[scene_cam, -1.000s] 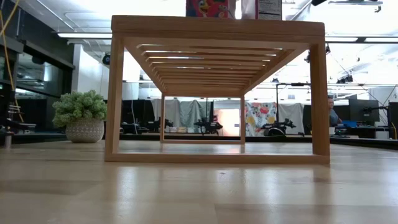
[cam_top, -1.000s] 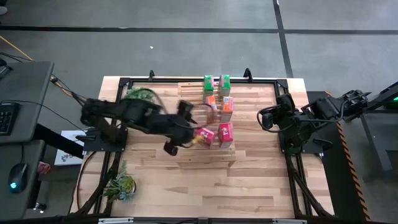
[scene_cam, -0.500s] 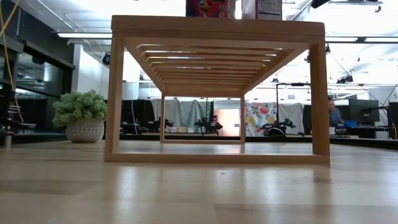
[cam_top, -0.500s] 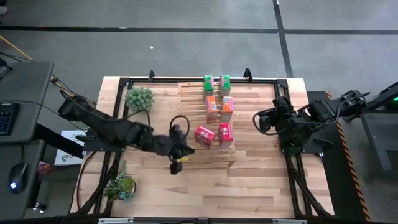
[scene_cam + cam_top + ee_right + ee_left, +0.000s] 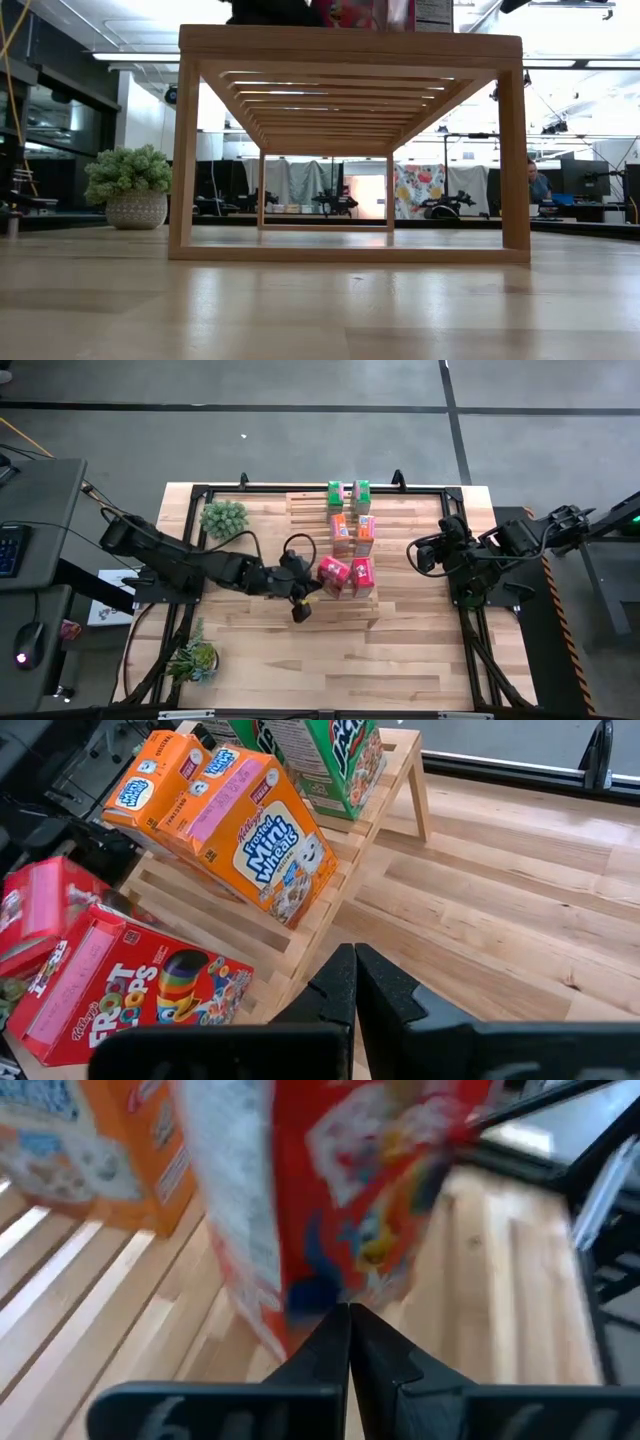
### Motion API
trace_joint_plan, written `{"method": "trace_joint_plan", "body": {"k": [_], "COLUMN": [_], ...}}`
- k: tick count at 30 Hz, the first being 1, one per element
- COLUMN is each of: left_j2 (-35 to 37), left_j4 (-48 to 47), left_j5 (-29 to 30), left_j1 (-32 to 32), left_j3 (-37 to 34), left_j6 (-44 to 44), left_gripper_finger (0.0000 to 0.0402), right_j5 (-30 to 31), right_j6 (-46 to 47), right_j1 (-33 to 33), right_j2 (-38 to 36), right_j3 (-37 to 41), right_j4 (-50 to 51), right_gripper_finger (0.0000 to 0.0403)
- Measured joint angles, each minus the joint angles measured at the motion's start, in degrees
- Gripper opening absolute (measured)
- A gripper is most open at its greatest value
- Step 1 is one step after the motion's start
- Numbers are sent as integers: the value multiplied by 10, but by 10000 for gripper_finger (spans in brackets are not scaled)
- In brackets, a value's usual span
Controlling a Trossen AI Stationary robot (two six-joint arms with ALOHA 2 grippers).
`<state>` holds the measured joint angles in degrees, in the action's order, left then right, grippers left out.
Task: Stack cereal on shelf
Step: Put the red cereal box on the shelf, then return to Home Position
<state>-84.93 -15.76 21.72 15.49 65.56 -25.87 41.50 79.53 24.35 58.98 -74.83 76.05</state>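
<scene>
The shelf (image 5: 335,560) stands on the desk (image 5: 300,660) and carries all six boxes on its slats: two green boxes (image 5: 347,492) at the far end, two orange boxes (image 5: 352,530) in the middle, two red boxes (image 5: 348,576) nearest. The left pincer (image 5: 303,598), pressed together, sits against the left red box (image 5: 333,577), which is tilted. The right pincer (image 5: 418,553) waits beside the shelf, also pressed together. In the low view only the bottoms of the boxes show, cut off above the top board.
</scene>
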Motion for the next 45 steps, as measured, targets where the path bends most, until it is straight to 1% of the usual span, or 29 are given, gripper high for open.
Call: {"method": "trace_joint_plan", "body": {"k": [8, 13, 16, 20, 25, 29, 35, 39, 41, 45], "left_j2": [1, 1, -3, -4, -4, -4, -3, 10, 24, 79], "left_j4": [-9, -7, -5, -3, -2, 9, 11, -11, -43, -91], "left_j5": [-31, -32, -32, -34, -37, -60, -67, -78, -79, -80], "left_j1": [-28, -33, -40, -53, -70, -80, -83, -80, -79, -79], "left_j3": [0, 0, 0, 0, 0, 0, 0, 0, 0, -1], "left_j6": [30, 85, 114, 136, 146, 159, 168, 163, 160, 140], "left_gripper_finger": [0, 0, 0, 0, 0, 0, 0, 0, 0, 0], "right_j5": [0, -4, -17, -41, -100, -133, -150, -155, -151, -139], "right_j6": [1, 1, 0, -2, -36, -76, -110, -116, -116, -116], "right_j1": [0, 0, 0, 0, 0, 0, 0, 0, 0, 0], "right_j2": [0, 0, 0, 3, 20, 48, 90, 93, 89, 71], "right_j3": [0, 0, 0, 0, 0, 0, 0, 0, 0, 0], "right_j4": [-4, -16, -27, -41, -79, -120, -139, -135, -129, -113], "right_gripper_finger": [0, 0, 0, 0, 0, 0, 0, 0, 0, 0]}}
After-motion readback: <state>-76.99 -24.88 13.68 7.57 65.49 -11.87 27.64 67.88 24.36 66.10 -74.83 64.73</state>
